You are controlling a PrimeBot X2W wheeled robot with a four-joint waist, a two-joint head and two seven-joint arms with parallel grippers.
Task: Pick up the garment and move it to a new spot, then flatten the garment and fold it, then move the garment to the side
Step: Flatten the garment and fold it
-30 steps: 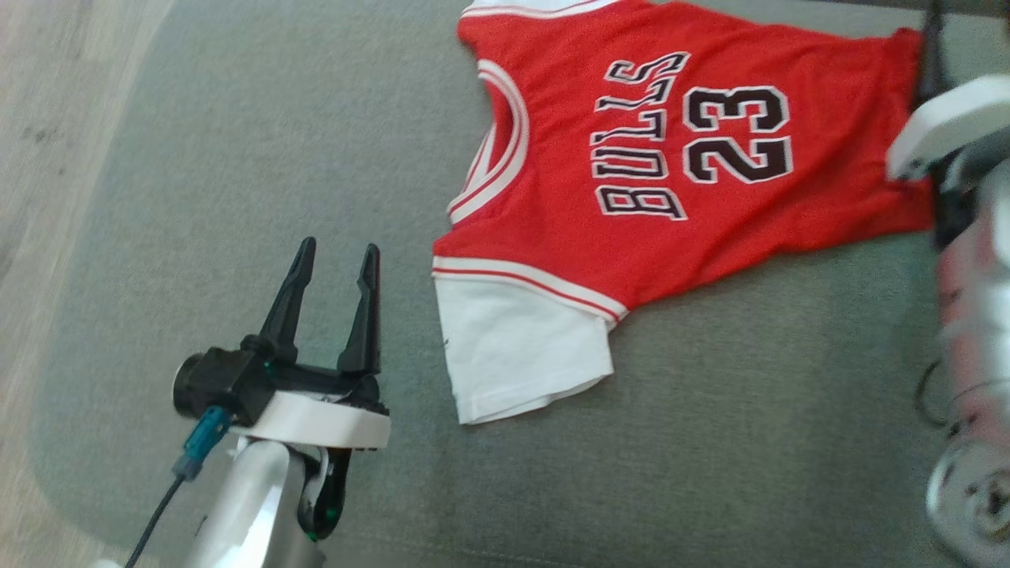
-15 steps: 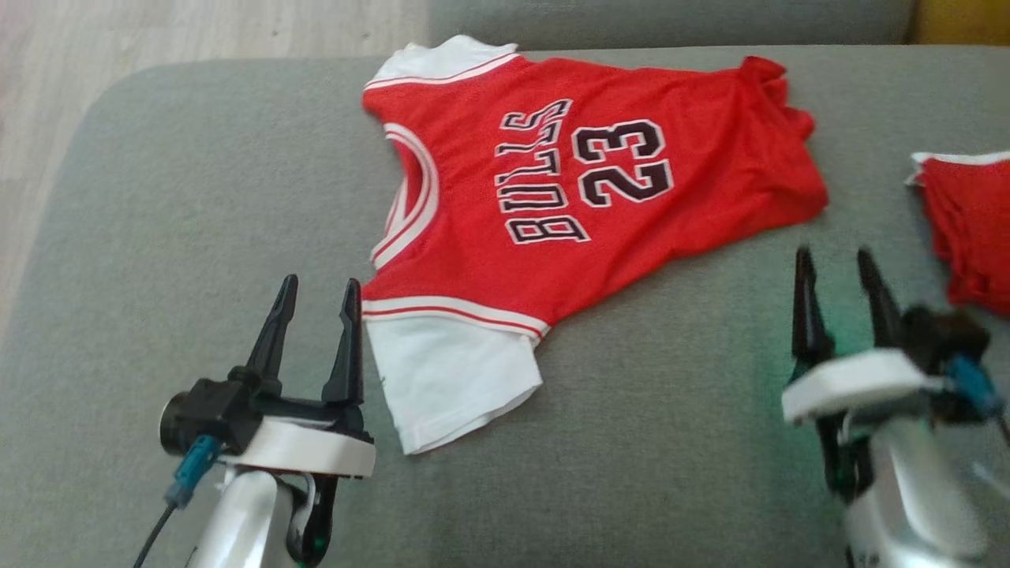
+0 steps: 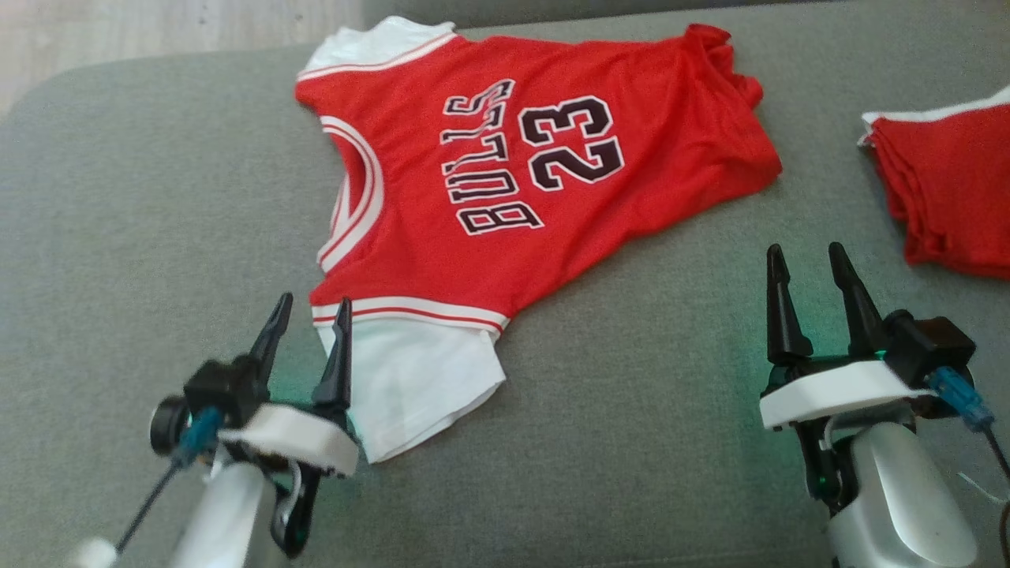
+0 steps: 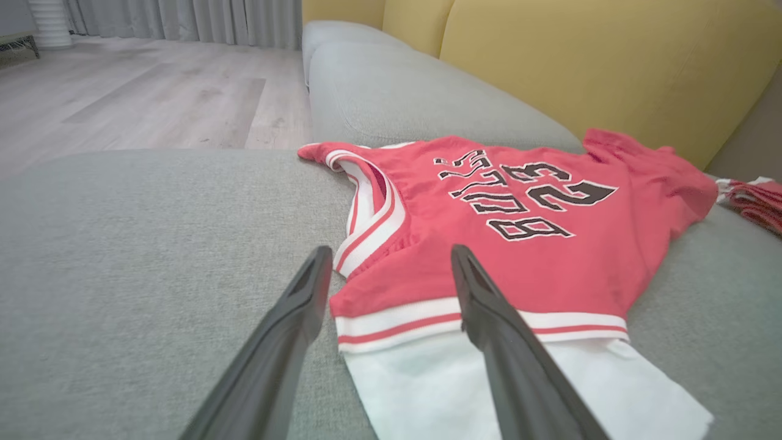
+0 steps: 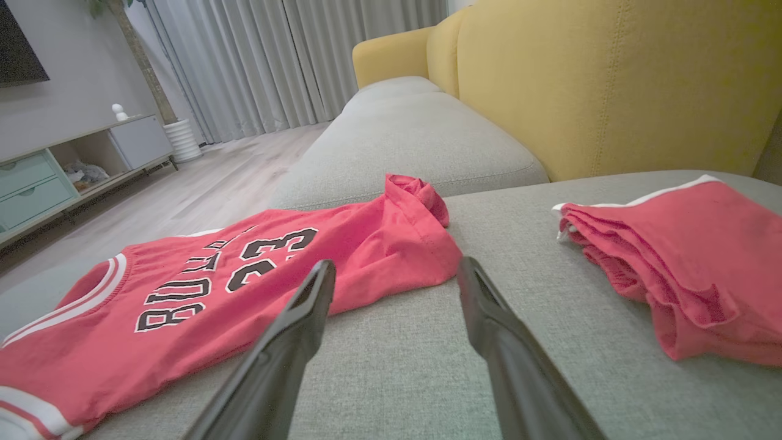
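- Grey sofa seat [image 3: 118,237]: carries everything, with a yellow backrest [image 5: 611,91] beyond at 12 o'clock.
- Red Bulls 23 jersey [image 3: 442,260]: spread print-up from the seat's centre toward 12 o'clock. One white sleeve points to 6 o'clock and the hem is rumpled at 2 o'clock. It looks placed and mostly flattened. Smoothing the hem, folding and moving it aside are left.
- Folded red garment [image 3: 947,197]: at 3 o'clock, well apart from the jersey.
- Right pincer [image 3: 805,252]: at 5 o'clock, released and empty, over bare cushion.
- Left pincer [image 3: 314,304]: at 7 o'clock, released and empty, straddling the near sleeve's edge. Contact cannot be told.
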